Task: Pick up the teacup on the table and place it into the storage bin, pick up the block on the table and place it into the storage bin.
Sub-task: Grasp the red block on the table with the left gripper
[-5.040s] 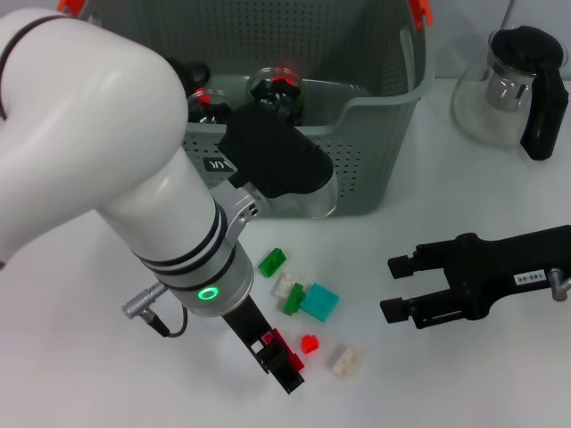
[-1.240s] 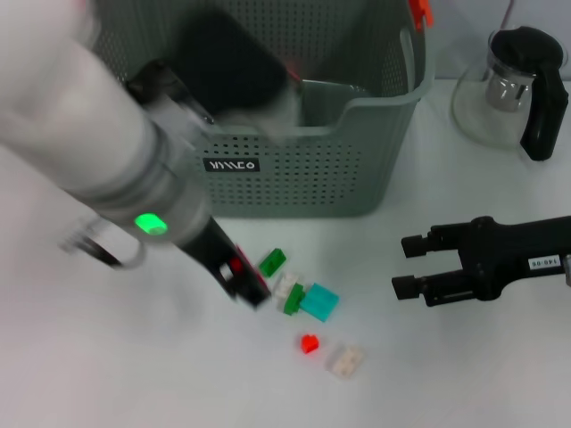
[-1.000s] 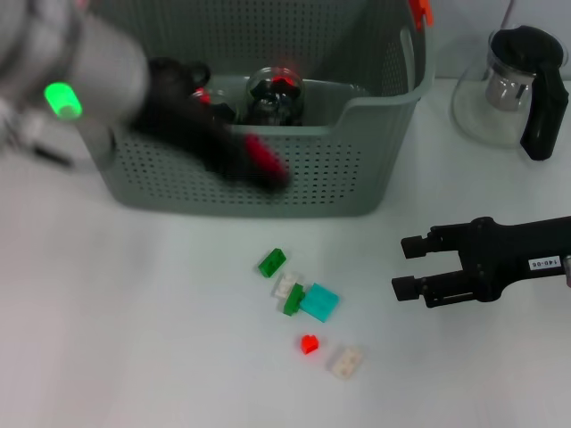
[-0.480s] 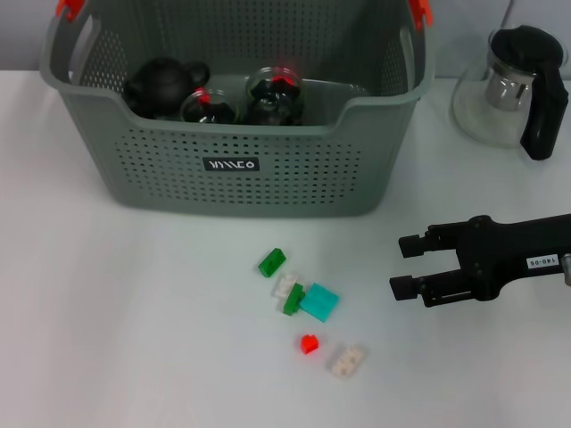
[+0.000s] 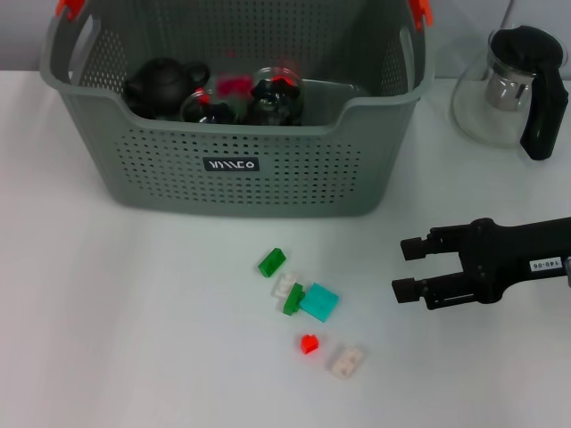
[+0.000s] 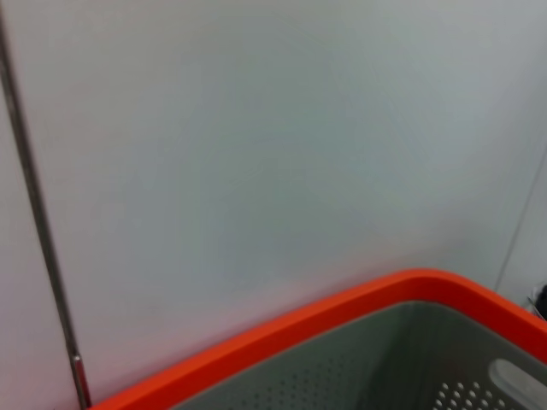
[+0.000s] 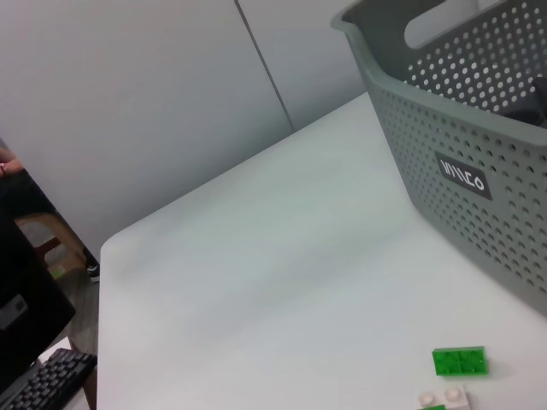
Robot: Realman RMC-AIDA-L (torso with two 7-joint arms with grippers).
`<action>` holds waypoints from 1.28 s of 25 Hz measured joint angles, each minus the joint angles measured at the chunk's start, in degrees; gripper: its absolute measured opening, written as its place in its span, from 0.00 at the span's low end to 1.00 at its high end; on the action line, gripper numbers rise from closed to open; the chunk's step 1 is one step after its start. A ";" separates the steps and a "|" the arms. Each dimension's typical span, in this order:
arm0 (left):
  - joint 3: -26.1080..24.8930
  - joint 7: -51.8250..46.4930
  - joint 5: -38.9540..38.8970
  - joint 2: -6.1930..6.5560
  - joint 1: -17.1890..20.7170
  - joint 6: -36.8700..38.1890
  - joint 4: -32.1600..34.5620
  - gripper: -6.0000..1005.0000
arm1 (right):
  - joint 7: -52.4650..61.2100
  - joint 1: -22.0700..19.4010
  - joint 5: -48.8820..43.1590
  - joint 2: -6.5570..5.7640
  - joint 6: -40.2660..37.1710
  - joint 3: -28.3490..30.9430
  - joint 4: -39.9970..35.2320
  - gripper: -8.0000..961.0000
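The storage bin [image 5: 357, 160], grey-green and perforated, stands at the back of the table. Inside it are two glass teacups [image 5: 203, 107] and a dark teapot [image 5: 161, 78]. A blurred red shape [image 5: 234, 83] shows just above them. Several small blocks lie on the table in front: a green block [image 5: 272, 261], a teal block [image 5: 318, 302], a red block [image 5: 309, 343] and a white block [image 5: 345, 360]. My right gripper [image 5: 409, 267] hovers open to the right of the blocks, holding nothing. The left gripper is out of view; its wrist view shows the bin's orange-red handle, part of the grey bin and the wall.
A glass pitcher [image 5: 513, 85] with a black handle stands at the back right. The right wrist view shows the bin wall [image 7: 479, 128], a green block [image 7: 461, 360] and the table's far edge [image 7: 111, 248] with floor beyond.
The left arm carried a red block up from the table over the bin, then left the head view. A red blur now shows inside the bin. The right gripper barely moved.
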 joint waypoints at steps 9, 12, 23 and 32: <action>-0.28 4.35 -10.34 -1.79 2.55 21.62 15.96 0.94 | -0.07 0.17 0.00 -0.05 0.01 0.03 0.05 0.86; -0.07 10.48 -17.50 -4.38 6.43 31.90 22.40 0.94 | -0.08 0.28 0.00 0.00 0.35 0.03 0.12 0.86; 18.70 19.95 -19.90 -7.22 22.87 43.40 32.70 0.94 | 0.25 0.24 0.03 0.04 0.63 0.64 0.16 0.86; 24.03 28.76 -13.43 -7.33 22.89 40.25 24.01 0.93 | 0.11 0.43 0.07 0.29 0.66 0.74 0.16 0.86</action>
